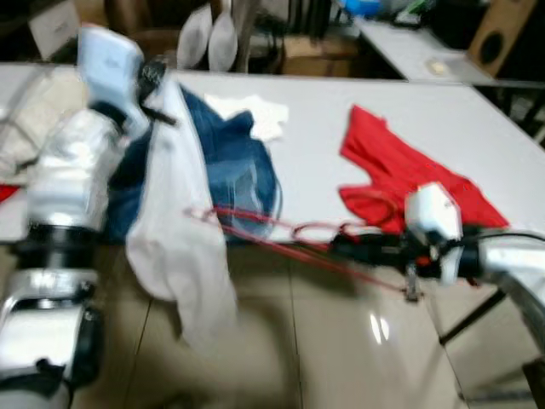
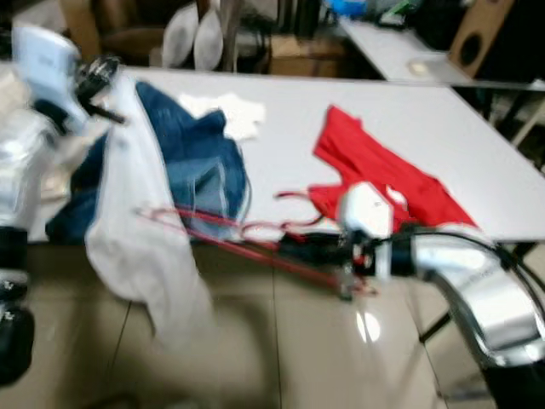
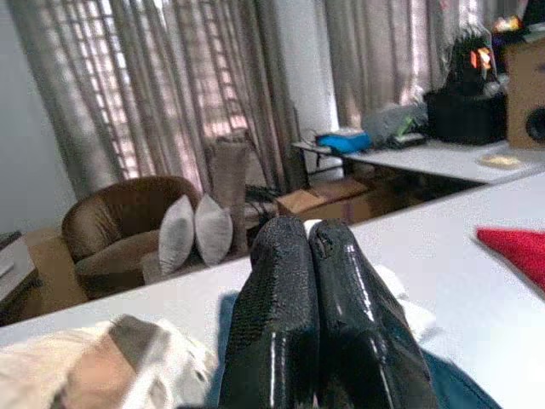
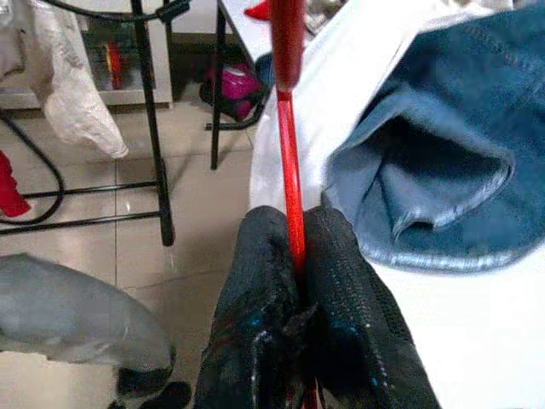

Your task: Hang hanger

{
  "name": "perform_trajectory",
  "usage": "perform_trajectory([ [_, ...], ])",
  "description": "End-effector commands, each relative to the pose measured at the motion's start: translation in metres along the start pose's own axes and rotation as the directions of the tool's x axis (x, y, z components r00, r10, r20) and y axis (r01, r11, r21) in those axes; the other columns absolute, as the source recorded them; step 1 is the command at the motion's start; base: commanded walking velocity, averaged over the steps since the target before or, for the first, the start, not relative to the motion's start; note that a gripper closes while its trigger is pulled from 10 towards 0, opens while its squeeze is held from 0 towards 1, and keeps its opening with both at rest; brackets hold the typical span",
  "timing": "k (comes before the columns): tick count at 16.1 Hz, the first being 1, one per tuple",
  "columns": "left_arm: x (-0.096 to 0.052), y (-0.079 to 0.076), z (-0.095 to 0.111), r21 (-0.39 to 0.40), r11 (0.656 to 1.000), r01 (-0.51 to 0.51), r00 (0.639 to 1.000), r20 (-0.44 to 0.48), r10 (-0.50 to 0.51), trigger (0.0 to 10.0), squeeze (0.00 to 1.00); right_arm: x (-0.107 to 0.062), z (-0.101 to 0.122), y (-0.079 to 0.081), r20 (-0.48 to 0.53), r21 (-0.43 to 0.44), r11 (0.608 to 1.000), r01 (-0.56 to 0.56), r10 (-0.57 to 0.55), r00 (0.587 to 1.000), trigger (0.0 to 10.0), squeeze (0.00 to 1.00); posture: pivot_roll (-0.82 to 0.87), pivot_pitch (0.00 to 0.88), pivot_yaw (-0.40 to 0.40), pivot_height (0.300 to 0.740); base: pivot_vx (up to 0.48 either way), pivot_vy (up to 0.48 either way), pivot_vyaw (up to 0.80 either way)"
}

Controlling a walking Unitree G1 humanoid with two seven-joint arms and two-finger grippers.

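Observation:
A red wire hanger (image 1: pixel 255 228) sticks out level over the front edge of the white table (image 1: pixel 341 111), and my right gripper (image 1: pixel 341 247) is shut on its thin rod (image 4: pixel 288 128). The hanger's far end reaches a white garment (image 1: pixel 174 230), which drapes down over the table edge in front of blue jeans (image 1: pixel 238 170). My left gripper (image 1: pixel 153 81) is raised at the garment's upper end. Its fingers (image 3: pixel 281 290) are pressed together, with white cloth held between the tips. A red garment (image 1: pixel 400 170) lies on the table just behind my right gripper.
A small white cloth (image 1: pixel 255 115) lies further back on the table. Behind stand a second table (image 1: pixel 409 51), a speaker (image 1: pixel 498 38) and an armchair with grey cushions (image 3: pixel 192 234). Black rack legs (image 4: pixel 153 128) stand on the tiled floor under the table.

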State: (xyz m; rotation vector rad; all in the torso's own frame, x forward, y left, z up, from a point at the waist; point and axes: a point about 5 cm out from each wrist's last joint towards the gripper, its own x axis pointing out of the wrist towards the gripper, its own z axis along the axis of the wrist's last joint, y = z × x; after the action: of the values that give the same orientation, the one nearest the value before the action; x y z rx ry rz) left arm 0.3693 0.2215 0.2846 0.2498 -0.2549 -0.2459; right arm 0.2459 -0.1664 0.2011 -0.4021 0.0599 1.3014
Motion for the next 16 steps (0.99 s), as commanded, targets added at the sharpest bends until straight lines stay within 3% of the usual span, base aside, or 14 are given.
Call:
perform_trajectory([
  [1, 0.009, -0.008, 0.023, -0.018, 0.999, 0.048, 0.995, 0.092, -0.046, 10.0, 0.00, -0.001, 0.005, -0.002, 0.005, -0.013, 1.000, -0.009, 0.009, 1.000, 10.0, 0.00, 0.01, 0.000, -0.006, 0.740, 0.405, 0.000, 0.00],
  [4, 0.012, -0.012, 0.051, -0.094, 0.987, 0.130, 0.975, 0.195, -0.110, 10.0, 0.00, 0.004, 0.010, -0.005, 0.022, -0.037, 0.999, -0.027, 0.028, 0.999, 10.0, 0.00, 0.01, 0.000, -0.011, 0.740, 0.407, 0.000, 0.00],
  [7, 0.010, -0.028, 0.075, -0.190, 0.937, 0.292, 0.929, 0.289, -0.231, 10.0, 0.00, 0.010, 0.016, -0.012, 0.049, -0.058, 0.998, -0.038, 0.041, 0.998, 10.0, 0.00, 0.02, 0.000, -0.025, 0.740, 0.137, 0.000, 0.00],
  [9, 0.009, -0.034, 0.084, -0.164, 0.924, 0.346, 0.906, 0.315, -0.284, 10.0, 0.00, 0.014, 0.020, -0.017, 0.065, -0.075, 0.997, -0.034, 0.039, 0.997, 10.0, 0.00, 0.02, 0.000, -0.034, 0.740, 0.000, 0.000, 0.00],
  [13, 0.005, -0.067, 0.090, -0.117, 0.863, 0.492, 0.846, 0.298, -0.442, 10.0, 0.00, 0.029, 0.027, -0.028, 0.103, -0.084, 0.996, -0.030, 0.039, 0.994, 10.0, 0.00, 0.02, 0.000, -0.046, 0.740, 0.000, 0.000, 0.00],
  [16, 0.003, -0.077, 0.098, -0.126, 0.839, 0.529, 0.821, 0.328, -0.468, 10.0, 0.00, 0.048, 0.028, -0.049, 0.102, -0.080, 0.992, 0.095, -0.086, 0.991, 10.0, 0.00, 0.03, 0.000, -0.049, 0.740, 0.000, 0.000, 0.00],
])
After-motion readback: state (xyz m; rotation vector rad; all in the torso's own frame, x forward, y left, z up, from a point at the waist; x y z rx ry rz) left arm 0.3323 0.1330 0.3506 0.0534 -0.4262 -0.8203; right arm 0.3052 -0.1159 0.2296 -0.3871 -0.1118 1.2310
